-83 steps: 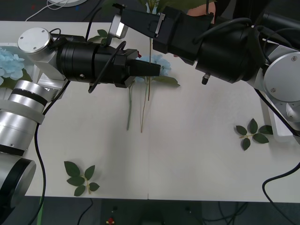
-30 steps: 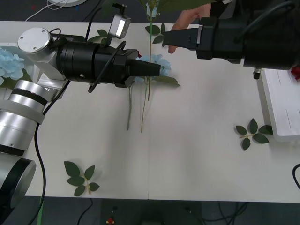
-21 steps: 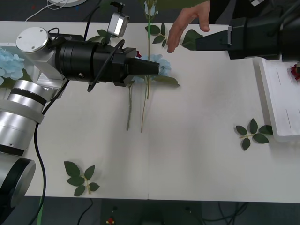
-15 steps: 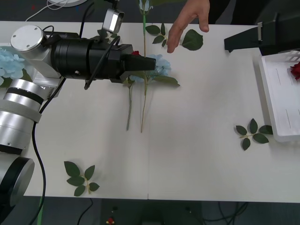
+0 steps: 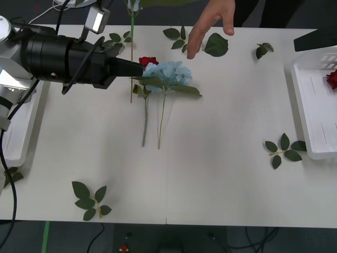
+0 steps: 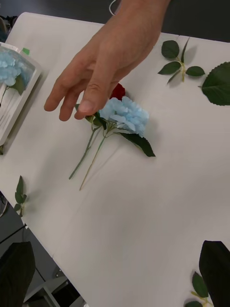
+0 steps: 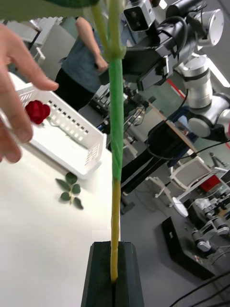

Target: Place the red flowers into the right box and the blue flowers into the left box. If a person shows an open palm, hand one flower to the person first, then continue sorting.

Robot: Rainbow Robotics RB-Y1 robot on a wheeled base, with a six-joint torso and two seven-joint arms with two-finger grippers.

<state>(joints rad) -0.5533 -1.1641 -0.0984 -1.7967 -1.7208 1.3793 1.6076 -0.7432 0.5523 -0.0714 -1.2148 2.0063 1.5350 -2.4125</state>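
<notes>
Two white boxes sit at the two ends of the bench (image 5: pixel 221 174). The left box (image 5: pixel 20 138) is under the left arm and back behind its gripper, and pale blue flowers (image 6: pixel 8 65) lie in it. The left gripper (image 5: pixel 138 68) has black fingers pressed tight on the thin green stem of a blue flower (image 5: pixel 131 45). The stem stands up from between the fingers (image 7: pixel 123 273), and its pale blue head is at the far end, close to the back edge of the bench.

Just past the tip of this gripper, a red flower (image 5: pixel 148 61) and another blue flower (image 5: pixel 169 73) lie side by side on the bench, heads touching. A person's hand (image 5: pixel 211 22) is held out with fingers spread, a bit farther on and above them.

Green leaf sprigs (image 5: pixel 90 199) lie loose on the bench.

The right gripper (image 6: pixel 115 249) is spread wide and holds nothing. It looks down on the hand and the two lying flowers. The right box (image 5: pixel 316 118) is at the right end, with one red flower (image 5: pixel 331 79) inside.
</notes>
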